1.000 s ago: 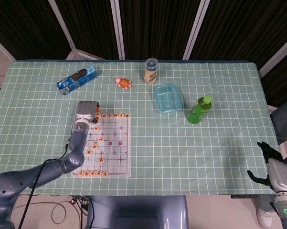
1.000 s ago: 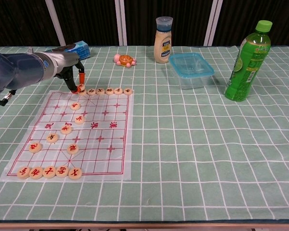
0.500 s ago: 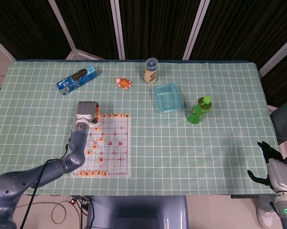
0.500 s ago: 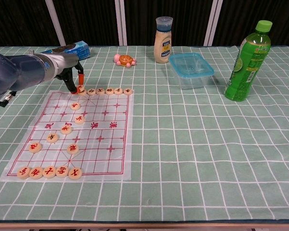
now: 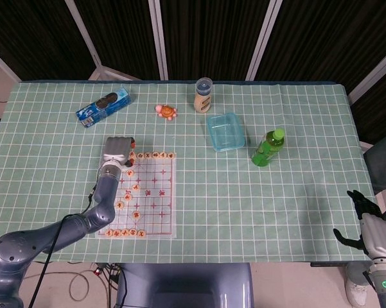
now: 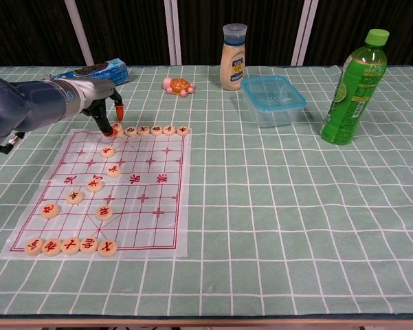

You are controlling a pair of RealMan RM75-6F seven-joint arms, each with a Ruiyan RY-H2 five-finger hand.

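While the green checked table point(image 5: 295, 192) stretches wide under both cameras, the action sits on the left, on the chess board sheet point(image 6: 134, 199) printed with red lines. Up at the back lie a blue packet point(image 5: 103, 106), a green bottle point(image 6: 352, 88), a clear blue-rimmed container point(image 6: 273, 98), a cream sauce bottle point(image 6: 233, 47) and a little toy turtle point(image 6: 178, 85), all well apart from the play. The left hand point(image 6: 96, 100) has its fingers curled down at the board's far left corner, red-tipped fingertips point(image 6: 118, 109) right over the end chess piece point(image 6: 115, 128) of the back row; it looks like a pinch on that disc, though the contact is too small to be certain, so I cannot tell whether it truly grips. The right hand point(image 5: 366, 221) hangs off the table's near right corner, fingers loosely apart, holding nothing. By my reading, the release of the corner piece is the step in hand; the next move calls for opening the fingers and drawing the empty hand away, keeping clear of the neighbouring disc just beside it in the row so the line stays undisturbed.
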